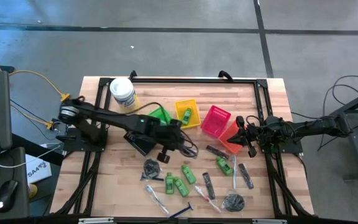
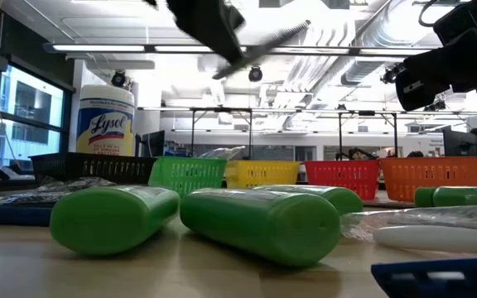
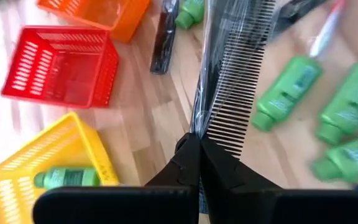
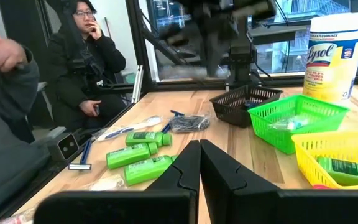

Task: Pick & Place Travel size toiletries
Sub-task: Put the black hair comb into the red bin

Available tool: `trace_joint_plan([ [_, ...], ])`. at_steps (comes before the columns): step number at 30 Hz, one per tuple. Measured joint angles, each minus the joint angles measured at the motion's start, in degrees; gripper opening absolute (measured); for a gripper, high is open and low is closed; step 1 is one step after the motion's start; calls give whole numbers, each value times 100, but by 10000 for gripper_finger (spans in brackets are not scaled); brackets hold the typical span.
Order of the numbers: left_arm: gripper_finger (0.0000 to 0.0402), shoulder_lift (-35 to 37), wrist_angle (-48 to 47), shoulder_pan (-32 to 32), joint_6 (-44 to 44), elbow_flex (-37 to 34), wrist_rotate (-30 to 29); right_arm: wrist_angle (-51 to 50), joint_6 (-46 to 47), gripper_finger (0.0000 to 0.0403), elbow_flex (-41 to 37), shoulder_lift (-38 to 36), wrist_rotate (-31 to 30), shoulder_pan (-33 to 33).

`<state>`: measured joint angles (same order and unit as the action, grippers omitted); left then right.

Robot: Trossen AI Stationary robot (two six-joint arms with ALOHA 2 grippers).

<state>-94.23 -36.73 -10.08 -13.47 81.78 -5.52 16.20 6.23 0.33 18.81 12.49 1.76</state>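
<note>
One black comb is pinched in the closed left gripper, its long axis running crosswise through the fingertips, mid-counter near the yellow basket, while the right gripper, shut and empty, waits by the counter's right edge.

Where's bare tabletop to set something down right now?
Bare wood shows along the far edge between the white tub and the table's right corner, behind the baskets. Also the near-left corner, left of the dark coiled bundle. Crowded: the near-centre strip of green bottles, combs and razors.
</note>
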Motion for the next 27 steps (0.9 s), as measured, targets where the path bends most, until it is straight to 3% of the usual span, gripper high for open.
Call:
trace_joint_plan([
  [10,0,1281,83,-399,-217,-338,62,-102,-1,3,1,2,-41,0],
  [22,0,3787,1791,-384,475,-3053,-309,-97,-1,3,1,0,-39,0],
  [27,0,4500,2496,-381,849,-4025,-537,-98,-1,3,1,0,-45,0],
])
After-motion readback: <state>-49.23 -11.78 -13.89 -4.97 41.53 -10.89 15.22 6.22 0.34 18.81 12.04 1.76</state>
